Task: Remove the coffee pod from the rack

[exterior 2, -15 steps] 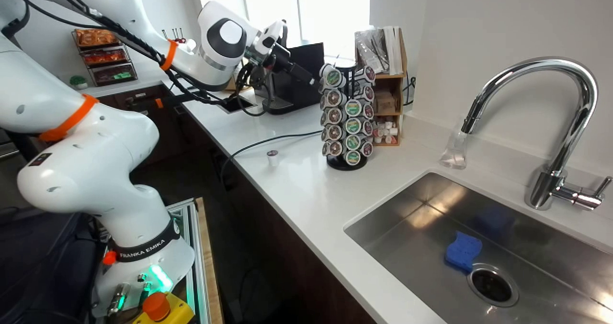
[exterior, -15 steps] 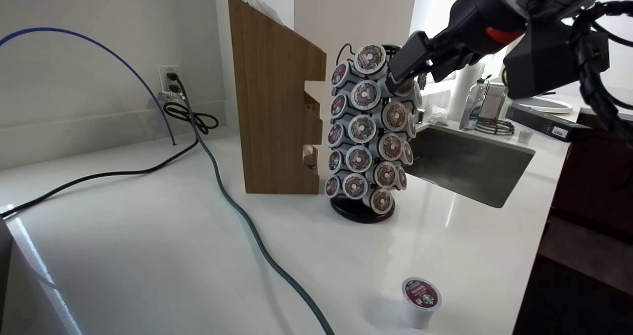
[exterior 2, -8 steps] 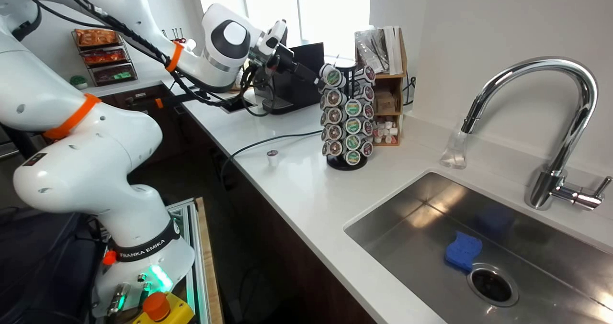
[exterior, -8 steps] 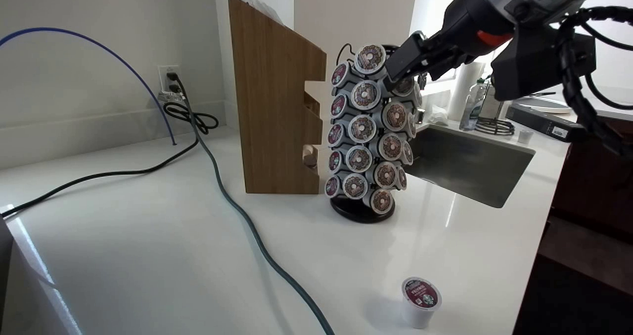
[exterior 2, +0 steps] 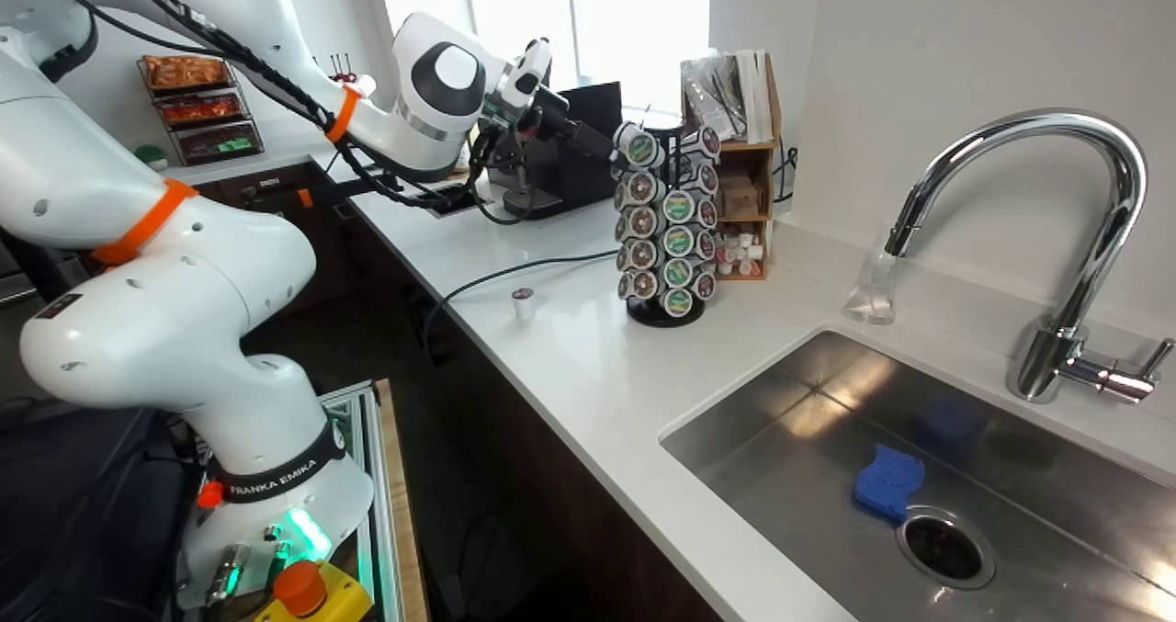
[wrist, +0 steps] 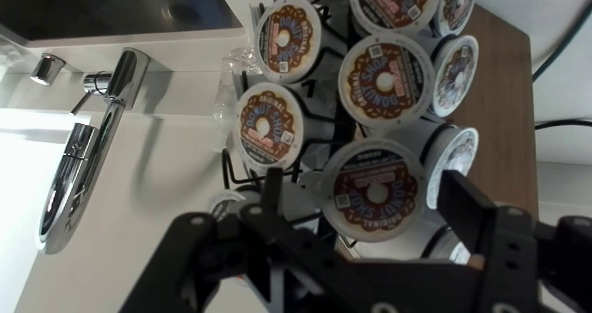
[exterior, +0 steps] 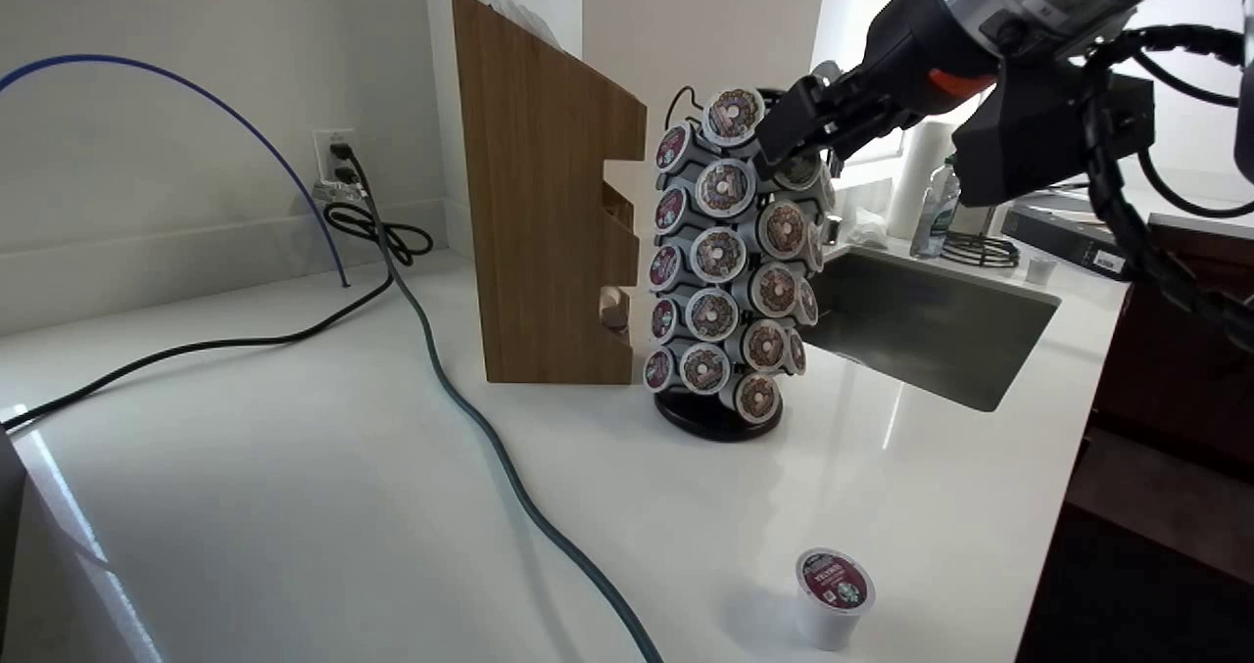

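Observation:
The rack (exterior: 718, 423) is a black carousel tower full of round pods and stands upright on the counter; its base also shows in an exterior view (exterior 2: 665, 315). My gripper (wrist: 363, 188) is open at the rack's upper part. In the wrist view, a coffee pod (wrist: 377, 193) with a brown-maroon donut lid and pale rim sits in the rack, between the two fingers, with gaps on both sides. In both exterior views, the gripper (exterior: 798, 139) is close beside the top pods (exterior 2: 640, 149). Contact cannot be told there. The fingers hide part of the pods behind them.
A loose maroon-lidded pod (exterior: 833, 594) stands upright on the counter, also in an exterior view (exterior 2: 523, 303). A tall wooden block (exterior: 549, 213) stands beside the rack. A sink (exterior 2: 781, 420) and faucet (wrist: 88, 165) are near. A green cable (exterior: 549, 516) crosses the counter.
My gripper has moved a little further in toward the rack's top pods. The rack, its pods and the loose pod have not moved.

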Tool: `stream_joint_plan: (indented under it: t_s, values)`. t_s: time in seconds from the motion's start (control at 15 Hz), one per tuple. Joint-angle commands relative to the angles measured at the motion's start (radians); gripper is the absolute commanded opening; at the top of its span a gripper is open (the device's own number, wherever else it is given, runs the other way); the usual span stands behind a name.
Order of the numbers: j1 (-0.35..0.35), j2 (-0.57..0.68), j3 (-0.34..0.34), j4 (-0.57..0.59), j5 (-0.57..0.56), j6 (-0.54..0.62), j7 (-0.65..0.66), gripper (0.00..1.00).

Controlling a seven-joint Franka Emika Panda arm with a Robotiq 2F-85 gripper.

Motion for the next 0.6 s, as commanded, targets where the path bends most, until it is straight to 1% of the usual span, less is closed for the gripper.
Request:
stream_joint_plan:
  t_s: [0.0,0.13,0.33,0.4,0.47,0.53]
  values:
    - [-0.062,-0.036,0.067,-0.015,-0.009,0.058,0.041,0.89]
    - [-0.077,-0.046,0.082,-0.016,-0.007,0.068,0.044,0.9]
    - [-0.094,-0.058,0.099,-0.016,-0.003,0.075,0.051,0.86]
    - [-0.104,-0.074,0.125,-0.023,0.091,0.077,-0.019,0.81]
    - [-0.105,-0.075,0.131,-0.023,0.109,0.074,-0.024,0.8]
    - [-0.106,-0.079,0.137,-0.024,0.133,0.071,-0.036,0.71]
